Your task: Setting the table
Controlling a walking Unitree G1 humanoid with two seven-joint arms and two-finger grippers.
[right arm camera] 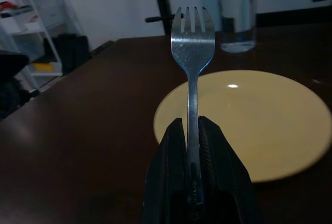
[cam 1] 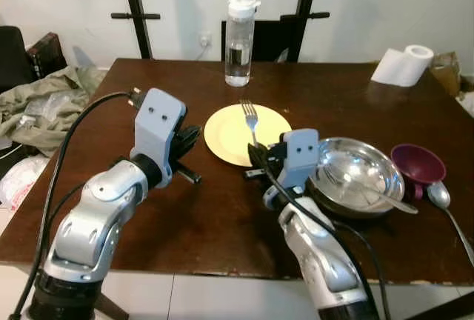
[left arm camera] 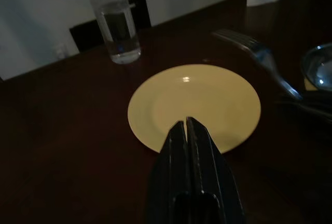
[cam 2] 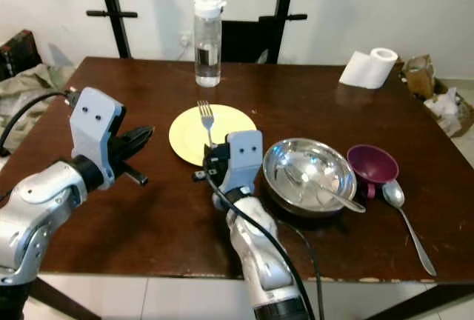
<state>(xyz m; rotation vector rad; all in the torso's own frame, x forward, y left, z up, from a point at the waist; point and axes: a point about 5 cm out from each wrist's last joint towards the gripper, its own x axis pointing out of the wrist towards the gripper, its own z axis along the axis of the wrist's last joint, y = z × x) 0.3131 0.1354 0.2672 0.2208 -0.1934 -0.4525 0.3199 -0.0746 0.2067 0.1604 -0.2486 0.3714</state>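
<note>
A fork (right arm camera: 192, 42) is pinched by its handle in the right gripper (cam 1: 261, 158), tines raised over the yellow plate (cam 1: 231, 138) near the table (cam 1: 185, 216) centre — best lowered flat beside the rim. The left gripper (left arm camera: 187, 130) is pressed together, empty.

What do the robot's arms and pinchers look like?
Both arms are shiny silver with rounded, jointed sections. Each wrist carries a pale grey boxy block with two small dark dots on its face. A thick black cable runs along each arm. The left gripper and the right gripper each end in two long black fingers that taper toward the tips.
</note>
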